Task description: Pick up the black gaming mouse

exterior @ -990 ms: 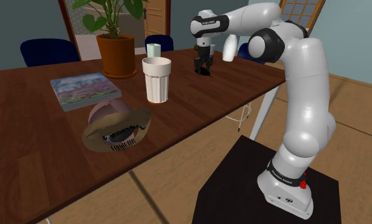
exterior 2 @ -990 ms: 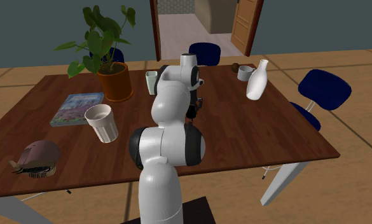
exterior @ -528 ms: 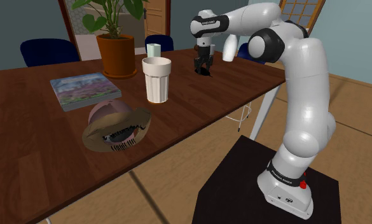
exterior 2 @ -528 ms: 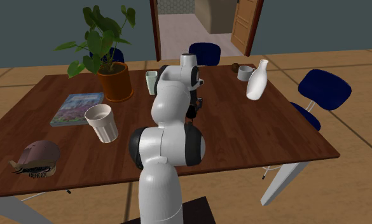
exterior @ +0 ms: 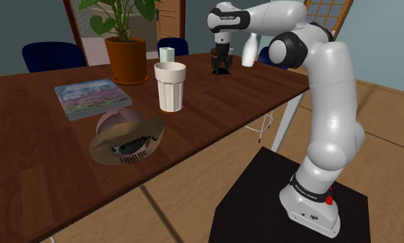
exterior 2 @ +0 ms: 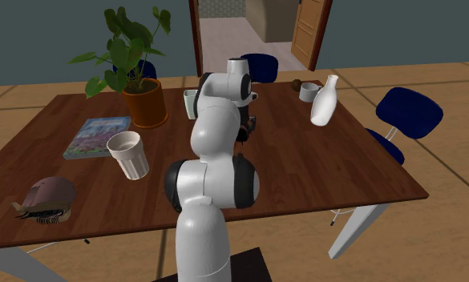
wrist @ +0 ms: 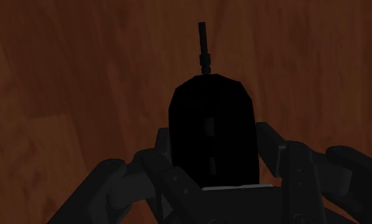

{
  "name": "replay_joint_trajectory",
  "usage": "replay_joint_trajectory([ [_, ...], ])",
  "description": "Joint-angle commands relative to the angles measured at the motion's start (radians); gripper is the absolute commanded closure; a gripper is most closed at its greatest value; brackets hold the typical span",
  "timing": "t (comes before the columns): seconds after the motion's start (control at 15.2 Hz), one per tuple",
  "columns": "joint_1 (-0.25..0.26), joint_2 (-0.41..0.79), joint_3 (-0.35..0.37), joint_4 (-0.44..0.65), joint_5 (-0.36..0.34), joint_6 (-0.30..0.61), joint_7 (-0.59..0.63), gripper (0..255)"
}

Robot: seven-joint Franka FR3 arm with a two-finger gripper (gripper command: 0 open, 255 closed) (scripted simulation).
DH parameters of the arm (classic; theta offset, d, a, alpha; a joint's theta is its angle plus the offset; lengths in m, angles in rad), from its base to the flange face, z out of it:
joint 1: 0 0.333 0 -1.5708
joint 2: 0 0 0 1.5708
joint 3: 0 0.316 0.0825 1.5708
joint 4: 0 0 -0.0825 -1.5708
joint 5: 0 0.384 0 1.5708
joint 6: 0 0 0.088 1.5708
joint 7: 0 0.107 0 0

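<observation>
The black fingers (wrist: 269, 153) clasp the black dome-shaped mouse (wrist: 210, 130) from both sides, its short cable stub pointing away from the hand. It hangs just over the dark brown wooden tabletop (exterior: 27, 159), roughly between a white ribbed cup (exterior: 170, 86) and a white bottle vase (exterior 2: 325, 100). A terracotta-potted plant (exterior: 126, 59) stands farther off. Blue chairs (exterior 2: 409, 108) stand around on a tan plank floor (exterior 2: 449, 72), with an open doorway (exterior 2: 248, 32) behind.

Below the gripper (exterior: 221, 67) you have a wooden table (exterior 2: 321, 160). Blue chairs (exterior 2: 410, 110) stand beyond and beside it, a doorway (exterior 2: 240, 28) farther beyond, with teal walls (exterior 2: 48, 40) and a wood floor (exterior 2: 449, 236).
</observation>
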Motion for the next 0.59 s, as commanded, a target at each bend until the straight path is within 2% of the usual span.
replay_joint_trajectory([
  [0.0,-0.003,0.007,0.000,0.039,0.001,-0.033,0.000,255],
  [0.4,-0.019,0.041,0.001,0.177,0.009,-0.136,-0.004,255],
  [0.53,-0.019,0.042,0.001,0.181,0.009,-0.139,-0.004,255],
])
